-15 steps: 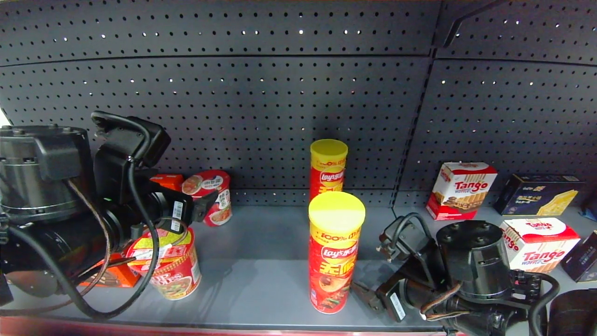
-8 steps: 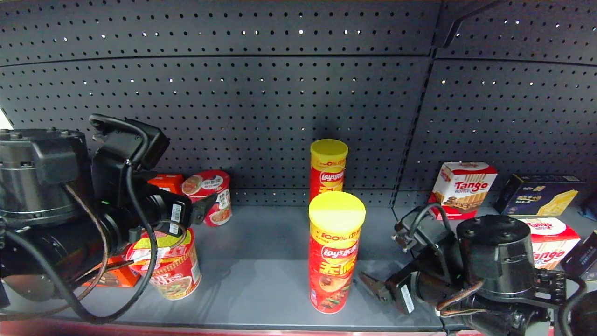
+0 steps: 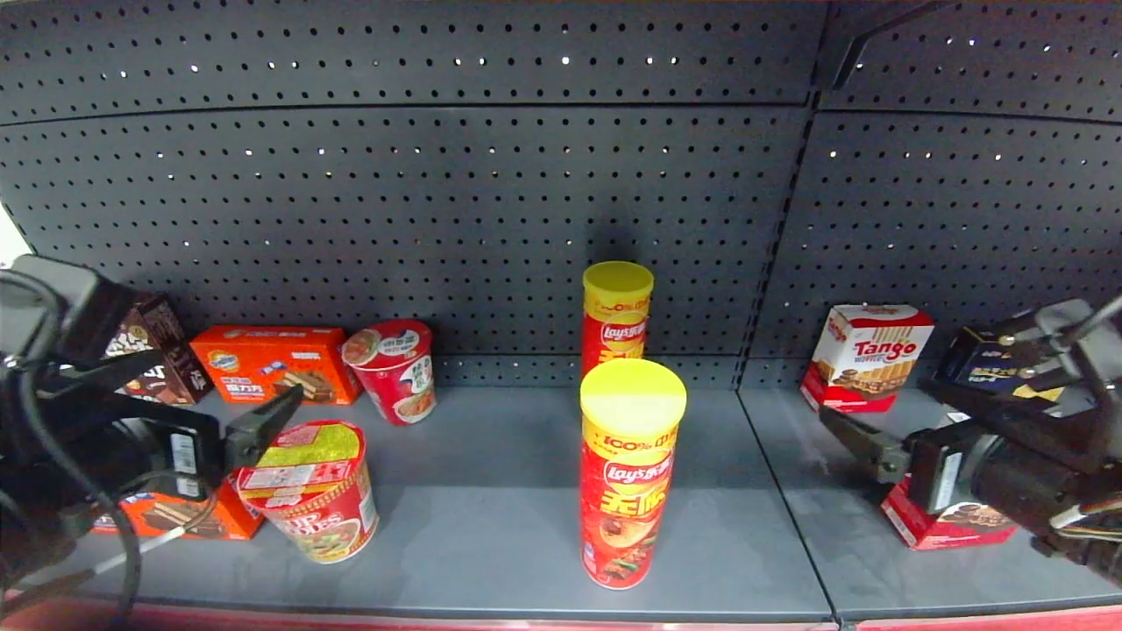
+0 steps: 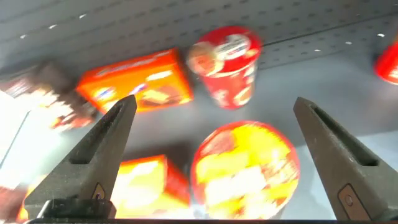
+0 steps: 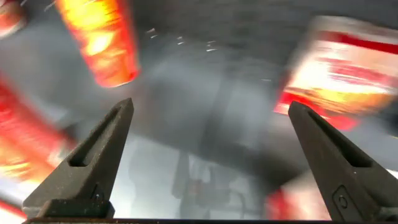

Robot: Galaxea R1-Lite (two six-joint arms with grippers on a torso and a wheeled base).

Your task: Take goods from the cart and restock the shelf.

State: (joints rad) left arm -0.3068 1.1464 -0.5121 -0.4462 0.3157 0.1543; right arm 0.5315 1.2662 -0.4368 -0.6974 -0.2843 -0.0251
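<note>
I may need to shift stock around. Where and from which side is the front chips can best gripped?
Probably the front chips can at mid-body, coming level from the open front. It stands upright, a tall round tube, with a second can behind and bare shelf either side, so jaws can straddle its width.

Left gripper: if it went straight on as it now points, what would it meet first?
Most likely the yellow-lidded noodle cup, close ahead of the left gripper; should it pass over the lid, the red cup behind. Depth is unclear.
</note>
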